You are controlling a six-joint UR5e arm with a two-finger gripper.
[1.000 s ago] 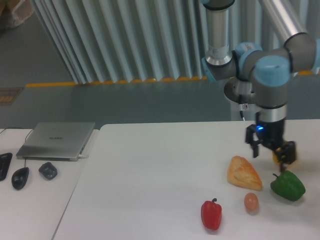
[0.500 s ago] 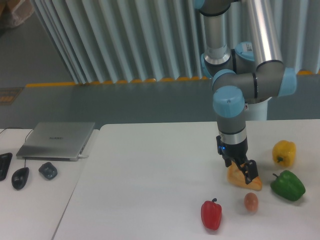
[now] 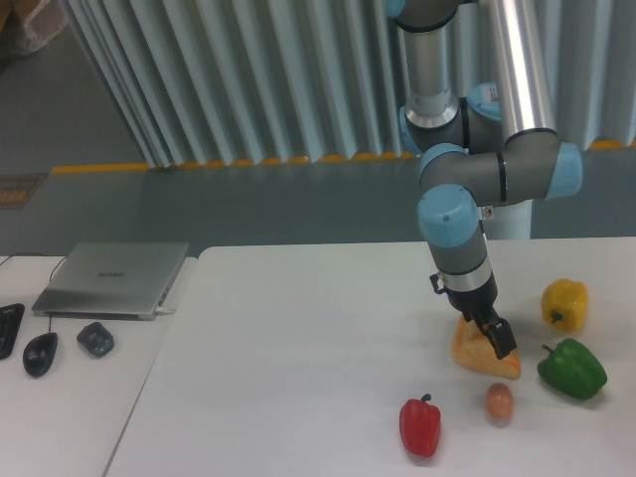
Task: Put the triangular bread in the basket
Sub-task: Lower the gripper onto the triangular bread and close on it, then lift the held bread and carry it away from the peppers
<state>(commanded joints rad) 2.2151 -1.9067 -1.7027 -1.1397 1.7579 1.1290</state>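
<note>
Reaching down onto the triangular bread [image 3: 479, 359], the fingers' [image 3: 501, 339] spread cannot be told.

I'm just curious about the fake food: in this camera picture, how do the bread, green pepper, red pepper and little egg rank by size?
Largest to smallest, as they appear:
1. triangular bread, though the gripper covers part of it
2. green pepper and red pepper, which look too alike to rank
3. egg, clearly the smallest

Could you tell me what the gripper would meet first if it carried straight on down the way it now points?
Most likely the triangular bread: the gripper points down right over it, seemingly still above its top. Depth is uncertain from this single view.
</note>
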